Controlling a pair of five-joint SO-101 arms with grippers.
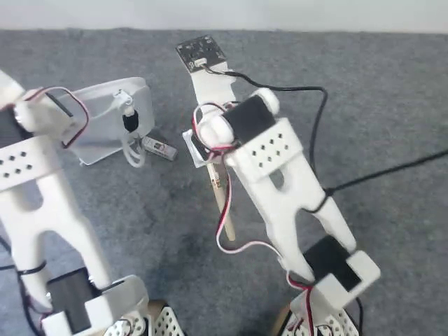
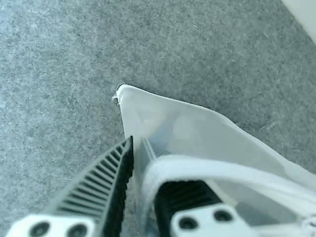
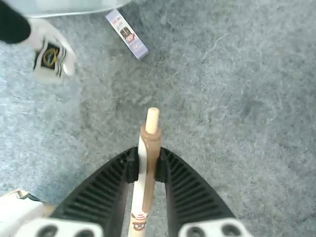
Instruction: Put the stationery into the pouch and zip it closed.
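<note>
A translucent white pouch (image 1: 105,122) lies at the back left of the grey carpet. My left gripper (image 2: 137,148) is shut on the edge of the pouch (image 2: 197,133), one finger on each side of its wall. My right gripper (image 3: 146,155) is shut on a tan wooden pen (image 3: 150,131), which in the high view sticks out from under the arm as a long pale stick (image 1: 221,206) near the middle of the carpet. A small lilac eraser box (image 1: 158,147) lies on the carpet just beside the pouch, a short way beyond the tip of the pen (image 3: 127,33).
A white strap loop (image 1: 133,152) hangs from the pouch near the eraser box. A black cable (image 1: 392,171) runs across the carpet on the right. Both arm bases stand at the front edge. Bare carpet stretches right of the pen.
</note>
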